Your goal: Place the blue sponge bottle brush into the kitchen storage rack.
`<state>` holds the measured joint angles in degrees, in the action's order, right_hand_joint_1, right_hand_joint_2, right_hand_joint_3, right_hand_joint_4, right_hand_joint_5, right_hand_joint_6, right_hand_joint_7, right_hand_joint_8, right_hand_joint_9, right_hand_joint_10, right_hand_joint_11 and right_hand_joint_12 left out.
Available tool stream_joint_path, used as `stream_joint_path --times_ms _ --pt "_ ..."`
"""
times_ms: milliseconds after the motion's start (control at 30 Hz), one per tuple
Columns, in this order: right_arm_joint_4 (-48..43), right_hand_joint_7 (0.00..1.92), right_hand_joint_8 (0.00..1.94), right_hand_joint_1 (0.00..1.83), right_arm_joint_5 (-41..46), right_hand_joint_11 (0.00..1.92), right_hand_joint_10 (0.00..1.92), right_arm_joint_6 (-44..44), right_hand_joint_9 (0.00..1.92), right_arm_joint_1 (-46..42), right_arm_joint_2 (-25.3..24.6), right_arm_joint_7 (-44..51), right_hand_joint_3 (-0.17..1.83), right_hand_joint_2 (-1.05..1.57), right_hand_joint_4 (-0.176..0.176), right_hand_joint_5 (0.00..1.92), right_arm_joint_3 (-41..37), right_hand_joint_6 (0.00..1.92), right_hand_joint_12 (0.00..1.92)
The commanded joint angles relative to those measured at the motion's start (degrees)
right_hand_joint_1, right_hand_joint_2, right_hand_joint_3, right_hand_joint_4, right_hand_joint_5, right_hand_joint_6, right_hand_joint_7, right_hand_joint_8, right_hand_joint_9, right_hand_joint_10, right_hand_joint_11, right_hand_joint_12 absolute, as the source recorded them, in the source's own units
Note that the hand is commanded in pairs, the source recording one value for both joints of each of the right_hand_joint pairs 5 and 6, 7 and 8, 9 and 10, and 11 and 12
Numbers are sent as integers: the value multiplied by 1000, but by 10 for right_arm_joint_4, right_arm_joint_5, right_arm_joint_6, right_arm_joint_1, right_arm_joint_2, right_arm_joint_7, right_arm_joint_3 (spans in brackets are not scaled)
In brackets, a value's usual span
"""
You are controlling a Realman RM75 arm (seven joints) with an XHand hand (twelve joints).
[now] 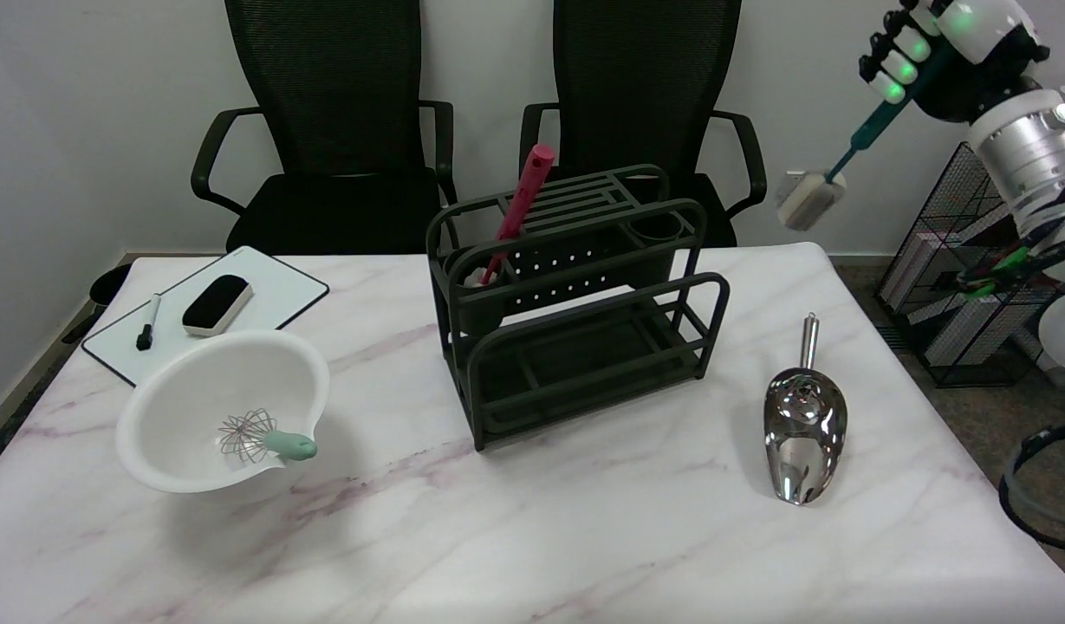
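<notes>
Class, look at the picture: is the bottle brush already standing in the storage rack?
No, the right hand holds the bottle brush in the air, right of the storage rack.

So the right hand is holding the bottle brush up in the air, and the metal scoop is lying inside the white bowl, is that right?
Not quite. The right hand does hold the bottle brush in the air, but the metal scoop lies on the table, right of the rack. The white bowl holds a whisk. The head view shows this.

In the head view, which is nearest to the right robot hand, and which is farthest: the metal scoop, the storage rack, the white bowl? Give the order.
From the right robot hand, raised at upper right:
1. Metal scoop, on the table's right side.
2. Storage rack, at the table's middle.
3. White bowl, at the far left.
</notes>
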<state>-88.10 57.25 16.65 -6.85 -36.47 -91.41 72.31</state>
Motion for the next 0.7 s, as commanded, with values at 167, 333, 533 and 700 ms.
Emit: stream_joint_path --times_ms 167,333,533,700 --pt "26 1920 1920 1015 7 1920 1920 -79 1920 371 15 -13 406 1571 0 1920 278 1920 1920" --pt "65 1920 1920 1014 10 1920 1920 -82 1920 468 -1 -16 381 1571 0 1920 381 1920 1920" --pt "99 1920 1920 1011 11 1920 1920 -95 1920 518 -23 -16 346 1571 0 1920 429 1920 1920" --pt "106 1920 1920 1015 9 1920 1920 -113 1920 514 -27 -15 331 1571 0 1920 430 1920 1920"
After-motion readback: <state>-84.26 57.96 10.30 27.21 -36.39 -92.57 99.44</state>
